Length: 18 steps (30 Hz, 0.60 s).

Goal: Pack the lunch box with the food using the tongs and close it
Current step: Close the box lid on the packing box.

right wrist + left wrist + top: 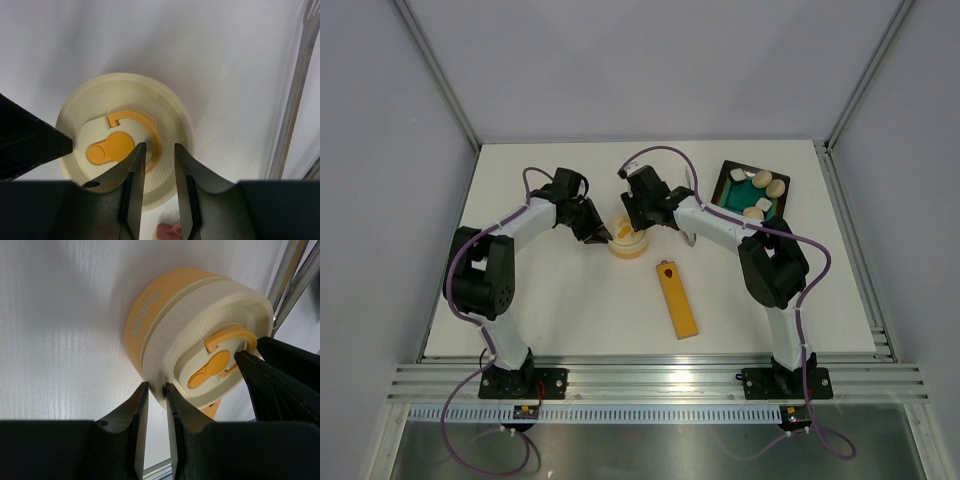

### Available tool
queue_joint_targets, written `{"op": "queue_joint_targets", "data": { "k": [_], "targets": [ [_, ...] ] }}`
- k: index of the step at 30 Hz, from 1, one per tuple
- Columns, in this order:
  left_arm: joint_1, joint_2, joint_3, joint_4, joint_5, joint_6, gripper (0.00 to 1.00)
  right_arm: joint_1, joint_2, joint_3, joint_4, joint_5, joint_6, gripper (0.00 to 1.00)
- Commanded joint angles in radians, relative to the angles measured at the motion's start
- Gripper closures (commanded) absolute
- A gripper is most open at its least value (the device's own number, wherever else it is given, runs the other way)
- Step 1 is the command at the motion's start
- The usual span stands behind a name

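While the lunch box (pixel 628 243) stands at the middle of the desk (pixel 570 310) with its lid (pixel 210 315) seated on top, both claws meet at it. Left claw (pixel 156 386): fingers drawn to a narrow gap, pinching the lid's rim at its edge. Right claw (pixel 159 147): fingers slightly apart above the lid's orange mark (pixel 112 150), holding nothing. Food (pixel 767 183) pieces lie in the black tray (pixel 724 185) at the desk's far right, well apart from the box. An orange-yellow bar (pixel 677 300) lies near the box, on the side toward the arm bases.
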Motion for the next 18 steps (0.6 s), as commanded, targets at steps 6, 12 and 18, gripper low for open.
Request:
{"op": "queue_joint_targets", "data": {
  "k": [6, 12, 18],
  "targets": [
    [-0.003, 0.011, 0.055, -0.011, -0.021, 0.015, 0.78, -0.001, -0.116, 0.023, -0.023, 0.094, 0.052, 0.57],
    [-0.005, 0.014, 0.067, -0.019, -0.021, 0.016, 0.78, -0.043, -0.129, 0.004, -0.027, 0.082, 0.112, 0.57],
    [-0.006, 0.019, 0.076, -0.022, -0.019, 0.018, 0.78, -0.062, -0.084, 0.024, -0.072, 0.056, 0.141, 0.58]
  ]
}}
